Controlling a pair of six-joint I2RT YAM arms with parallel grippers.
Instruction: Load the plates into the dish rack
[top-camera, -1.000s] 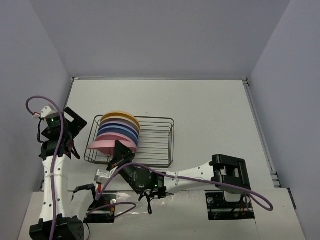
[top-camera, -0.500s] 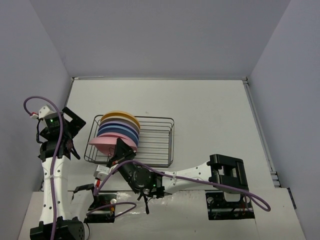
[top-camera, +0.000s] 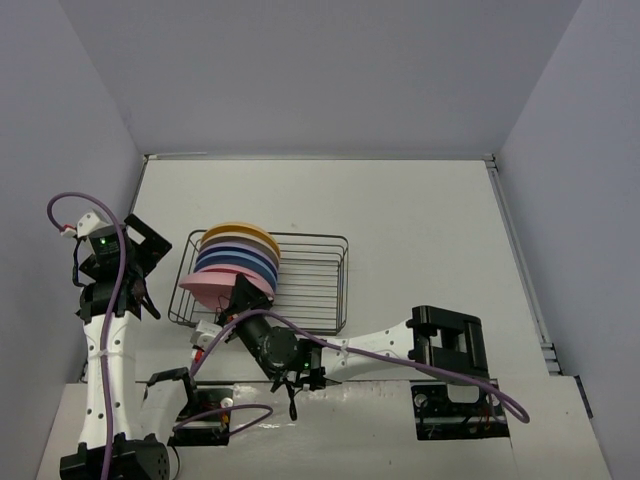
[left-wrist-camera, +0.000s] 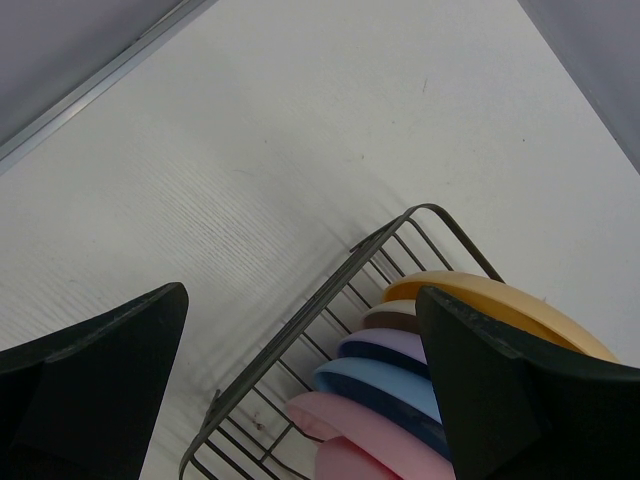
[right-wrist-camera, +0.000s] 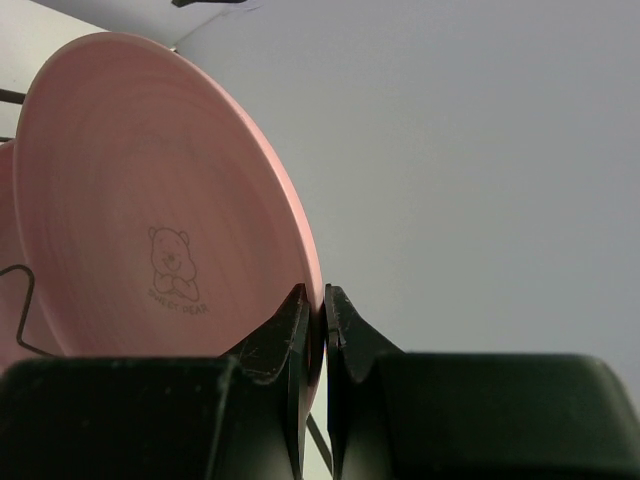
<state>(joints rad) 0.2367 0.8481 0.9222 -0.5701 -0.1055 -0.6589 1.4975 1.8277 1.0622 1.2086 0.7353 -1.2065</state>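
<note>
The dark wire dish rack (top-camera: 310, 285) stands left of centre. Plates stand in its left half: yellow-orange (top-camera: 240, 233) at the back, then cream, purple, blue (top-camera: 232, 266) and pink. My right gripper (top-camera: 243, 300) is shut on the rim of the second pink plate (top-camera: 208, 289), held tilted at the rack's near left end. In the right wrist view the jaws (right-wrist-camera: 324, 310) pinch that plate's (right-wrist-camera: 150, 200) edge; a bear mark shows on it. My left gripper (top-camera: 143, 258) is open and empty, just left of the rack. Its wrist view (left-wrist-camera: 300, 400) looks down on the rack corner (left-wrist-camera: 300, 310) and the plates (left-wrist-camera: 375, 380).
The rack's right half (top-camera: 320, 270) holds only wire dividers. Grey walls enclose the white table on three sides. The right arm's base (top-camera: 455, 345) and cables lie along the near edge.
My right arm has shifted slightly left and toward the rack, carrying the pink plate a little further in. The left arm has barely moved.
</note>
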